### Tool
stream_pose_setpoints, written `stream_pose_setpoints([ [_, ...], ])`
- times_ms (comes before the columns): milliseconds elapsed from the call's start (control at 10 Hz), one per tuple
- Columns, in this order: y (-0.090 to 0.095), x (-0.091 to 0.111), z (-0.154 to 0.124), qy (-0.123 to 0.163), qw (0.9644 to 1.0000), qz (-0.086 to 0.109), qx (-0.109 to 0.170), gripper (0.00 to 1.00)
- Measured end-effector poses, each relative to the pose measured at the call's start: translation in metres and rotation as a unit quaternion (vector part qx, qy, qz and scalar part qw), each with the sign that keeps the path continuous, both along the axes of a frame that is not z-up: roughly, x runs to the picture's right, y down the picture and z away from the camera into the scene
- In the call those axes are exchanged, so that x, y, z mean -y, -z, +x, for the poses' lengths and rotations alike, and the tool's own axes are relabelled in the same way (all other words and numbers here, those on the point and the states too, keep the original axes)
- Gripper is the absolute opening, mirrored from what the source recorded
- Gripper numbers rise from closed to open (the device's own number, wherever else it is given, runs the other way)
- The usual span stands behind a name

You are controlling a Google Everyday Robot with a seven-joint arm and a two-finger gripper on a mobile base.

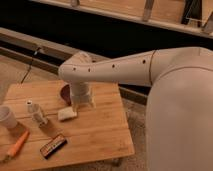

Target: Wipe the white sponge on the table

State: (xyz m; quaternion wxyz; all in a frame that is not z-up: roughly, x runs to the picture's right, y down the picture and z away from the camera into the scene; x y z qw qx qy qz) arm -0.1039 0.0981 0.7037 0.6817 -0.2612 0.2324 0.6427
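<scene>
The white sponge [67, 114] lies on the light wooden table [95, 135], near its middle. My arm reaches over the table from the right, and its wrist points straight down just right of the sponge. The gripper [78, 106] is at the wrist's lower end, well above the table top. The wrist hides most of the gripper.
A round whitish cup [7, 117] stands at the table's left edge. A small bottle [36, 114] stands left of the sponge. An orange carrot [18, 144] and a dark bar with an orange edge [53, 146] lie near the front. A dark round thing [65, 93] sits behind the wrist.
</scene>
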Motion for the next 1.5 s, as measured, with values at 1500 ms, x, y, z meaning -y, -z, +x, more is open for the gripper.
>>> stream_pose_setpoints([
  [1500, -0.015, 0.006, -0.073, 0.204, 0.9579, 0.057, 0.194, 0.65],
])
